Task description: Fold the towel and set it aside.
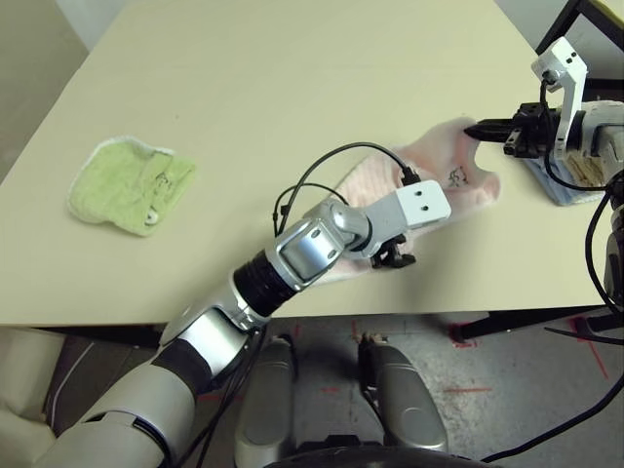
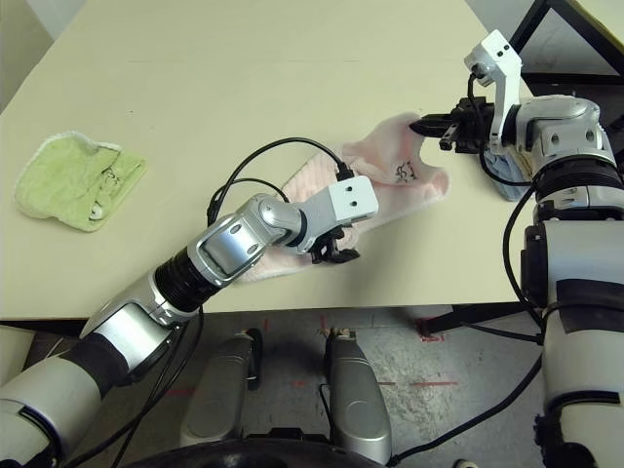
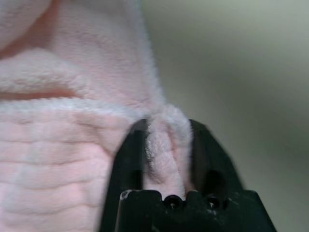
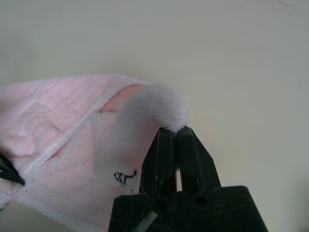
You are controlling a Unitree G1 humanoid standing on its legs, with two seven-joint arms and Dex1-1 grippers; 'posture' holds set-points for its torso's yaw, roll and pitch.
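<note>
Right now the pale pink towel (image 1: 429,185) lies bunched near the table's (image 1: 253,117) front edge, at about three o'clock from the table's middle, with its dark embroidered mark (image 1: 455,177) facing up. The left gripper (image 3: 166,145) has its two black fingers closing on a fold of the towel's near white-trimmed edge, while the right gripper (image 4: 175,140) is clamped tight on a raised far corner. Over at nine o'clock sits a light green cloth (image 1: 132,183), well apart from the towel.
</note>
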